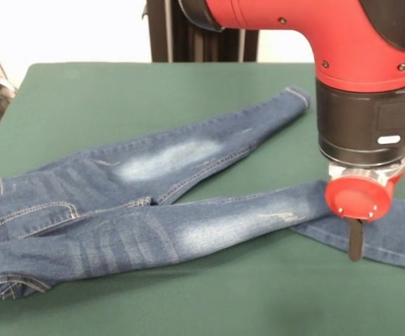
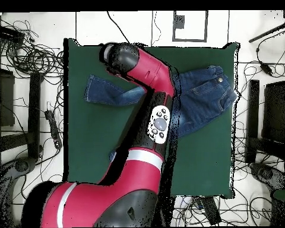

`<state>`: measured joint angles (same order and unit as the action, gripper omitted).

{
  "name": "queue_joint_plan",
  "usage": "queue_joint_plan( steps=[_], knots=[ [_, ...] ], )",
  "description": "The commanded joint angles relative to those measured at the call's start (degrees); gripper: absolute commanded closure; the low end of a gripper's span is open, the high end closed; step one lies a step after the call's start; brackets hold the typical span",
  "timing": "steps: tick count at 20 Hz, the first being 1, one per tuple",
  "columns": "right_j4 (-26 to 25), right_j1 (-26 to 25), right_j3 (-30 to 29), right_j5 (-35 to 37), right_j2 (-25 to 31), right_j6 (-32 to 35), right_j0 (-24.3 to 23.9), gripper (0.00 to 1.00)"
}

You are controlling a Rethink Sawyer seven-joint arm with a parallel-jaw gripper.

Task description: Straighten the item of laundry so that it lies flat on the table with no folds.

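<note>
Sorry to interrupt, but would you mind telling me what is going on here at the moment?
The Sawyer arm is working on a small pair of blue jeans spread on the green table. Its gripper hangs over the lower end of one leg, which is folded back on itself there. The other leg lies stretched out straight; the waistband end looks bunched, so the jeans are not flat yet.

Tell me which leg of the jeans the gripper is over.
The gripper hangs over the jeans' front leg, whose lower end is bent; the other leg stretches straight toward the table's far side.
</note>
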<state>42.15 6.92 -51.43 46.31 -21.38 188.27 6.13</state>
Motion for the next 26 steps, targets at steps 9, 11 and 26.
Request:
queue_joint_plan(
  steps=[9, 11, 26],
  knots=[
    [0.31, -1.31, -14.68, -6.48, 8.21, 5.56, 1.23, 0.00],
    [0.08, -1.38, -15.36, -7.47, 8.53, 4.81, 1.09, 0.00],
    [0.00, -2.02, -16.92, -11.82, 10.64, 4.32, 1.00, 0.00]
  ],
)
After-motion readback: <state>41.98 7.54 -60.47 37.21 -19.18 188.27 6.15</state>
